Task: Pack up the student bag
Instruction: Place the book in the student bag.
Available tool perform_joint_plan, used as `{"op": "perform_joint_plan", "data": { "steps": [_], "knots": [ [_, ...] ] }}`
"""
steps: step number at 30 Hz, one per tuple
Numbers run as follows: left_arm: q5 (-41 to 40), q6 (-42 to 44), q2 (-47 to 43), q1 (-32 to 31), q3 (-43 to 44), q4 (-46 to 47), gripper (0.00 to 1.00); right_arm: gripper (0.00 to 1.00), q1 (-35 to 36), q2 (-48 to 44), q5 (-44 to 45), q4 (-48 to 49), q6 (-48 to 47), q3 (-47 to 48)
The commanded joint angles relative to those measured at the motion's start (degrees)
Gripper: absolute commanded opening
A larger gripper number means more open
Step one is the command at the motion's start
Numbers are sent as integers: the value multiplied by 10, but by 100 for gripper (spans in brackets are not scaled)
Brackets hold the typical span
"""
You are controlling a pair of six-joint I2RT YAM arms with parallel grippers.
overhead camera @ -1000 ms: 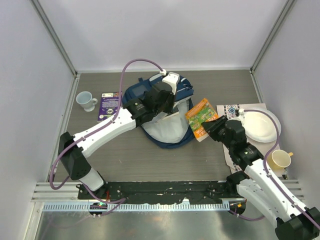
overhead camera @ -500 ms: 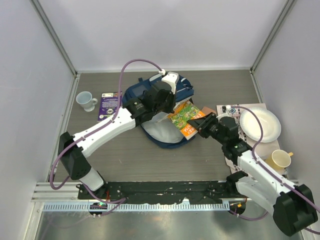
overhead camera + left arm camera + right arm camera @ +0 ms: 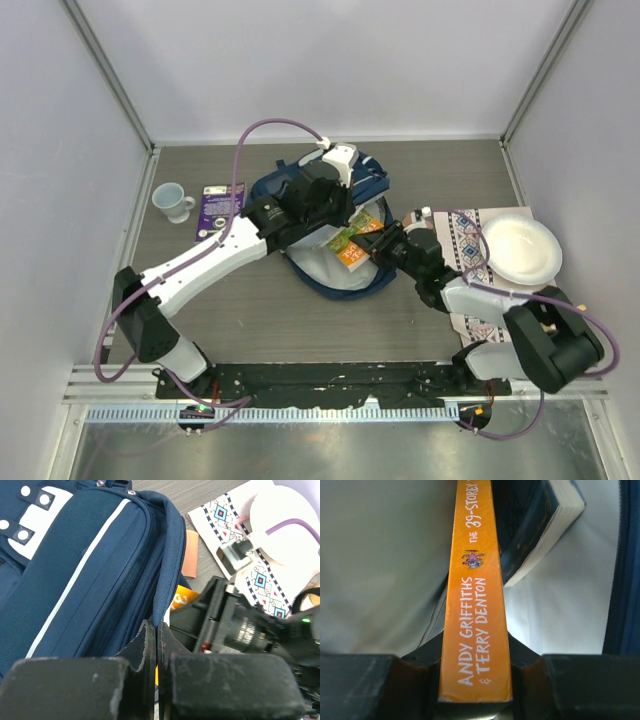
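Note:
The navy student bag (image 3: 300, 185) lies open in the middle of the table, its pale lining (image 3: 325, 262) showing. My left gripper (image 3: 322, 205) is shut on the bag's blue opening rim (image 3: 167, 587) and holds it up. My right gripper (image 3: 375, 250) is shut on an orange book (image 3: 352, 240), which reaches into the bag's mouth. In the right wrist view the book's orange spine (image 3: 476, 595) sits between my fingers, over the pale lining (image 3: 380, 555). A dark blue book (image 3: 535, 525) lies inside the bag.
A purple book (image 3: 218, 210) and a white cup (image 3: 172, 201) lie left of the bag. A patterned cloth (image 3: 470, 245) with a white plate (image 3: 520, 250) lies at the right. A yellow cup (image 3: 570, 312) shows partly behind my right arm.
My right gripper has carried the orange book leftward from beside the plate into the bag's opening. My left gripper has kept its hold on the bag rim.

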Motion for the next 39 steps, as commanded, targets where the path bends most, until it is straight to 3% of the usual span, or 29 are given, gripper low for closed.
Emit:
{"op": "perform_joint_plan", "data": {
  "steps": [1, 2, 6, 10, 13, 14, 20, 32, 39],
  "knots": [
    [0, -9, -67, -2, 19, 87, 0, 1, 16, 56, 82, 186, 4, 55],
    [-2, -9, -67, -2, 18, 86, 0, 1, 20, 79, 130, 191, -1, 61],
    [-3, -13, -67, -2, 19, 72, 0, 1, 21, 152, 176, 165, 1, 105],
    [-9, -17, -72, -3, -2, 74, 0, 4, 21, 243, 143, 176, 26, 147],
    [-16, -20, -76, -3, -13, 80, 0, 13, 25, 275, 116, 196, 48, 141],
    [-19, -20, -77, -2, -14, 80, 0, 22, 27, 274, 115, 196, 47, 133],
    [-20, -21, -69, -1, -18, 80, 0, 49, 27, 226, 93, 104, -2, 92],
    [-25, -17, -58, -2, -21, 79, 0, 64, 22, 190, 12, 58, -1, 54],
    [-27, -17, -55, -2, -24, 82, 0, 65, 22, 138, 11, 6, 0, 36]
  ]
}}
